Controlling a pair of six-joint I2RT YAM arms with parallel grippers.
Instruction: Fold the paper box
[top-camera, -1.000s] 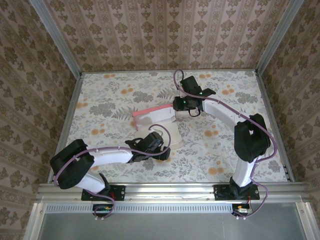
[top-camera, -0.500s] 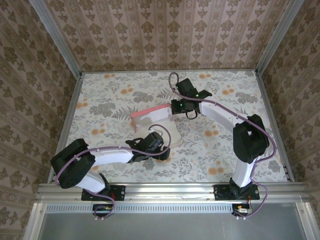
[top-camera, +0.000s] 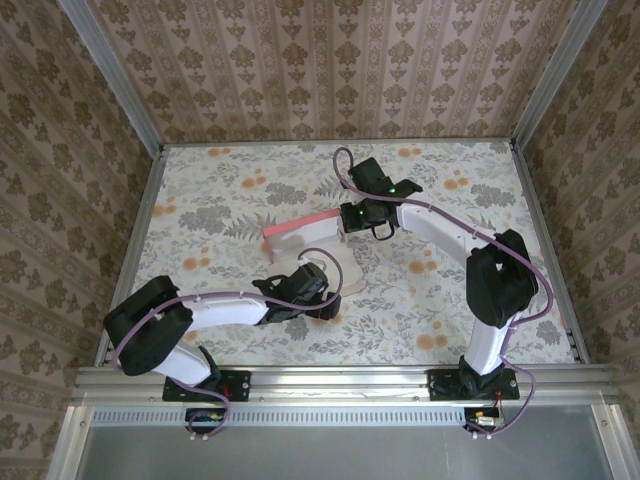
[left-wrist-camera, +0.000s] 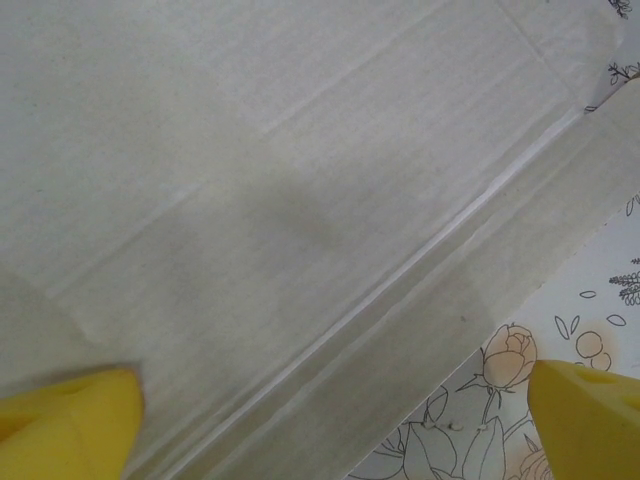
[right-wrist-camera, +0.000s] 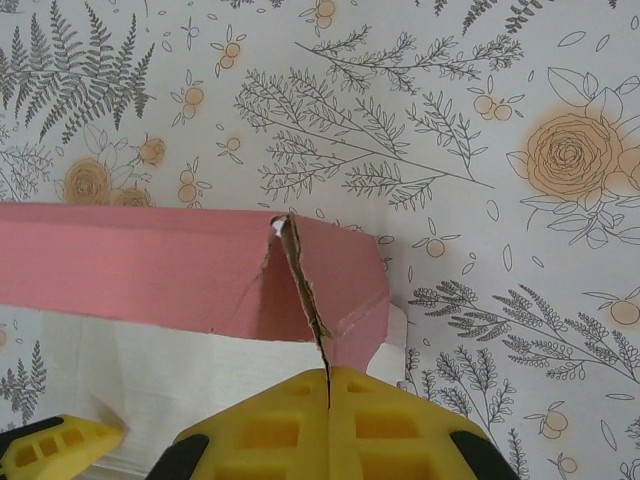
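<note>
The paper box (top-camera: 300, 233) lies mid-table, with its pink far wall lifted upright and its pale inner side facing up. My right gripper (top-camera: 347, 217) is shut on the right end of that pink wall. In the right wrist view its yellow fingers (right-wrist-camera: 250, 435) meet on a torn, creased pink flap (right-wrist-camera: 330, 285). My left gripper (top-camera: 318, 285) is open over the near part of the sheet. The left wrist view shows the whitish card with fold lines (left-wrist-camera: 300, 200), and my left gripper (left-wrist-camera: 330, 420) is spread wide just above it.
The floral table cover (top-camera: 220, 200) stretches to the left, right and far side of the box. Patterned walls with metal corner posts (top-camera: 140, 120) close in three sides. A metal rail (top-camera: 340, 378) runs along the near edge by the arm bases.
My right gripper has closed fully on the pink wall and shifted slightly left and nearer, taking the wall's right end with it. The left arm has stayed put.
</note>
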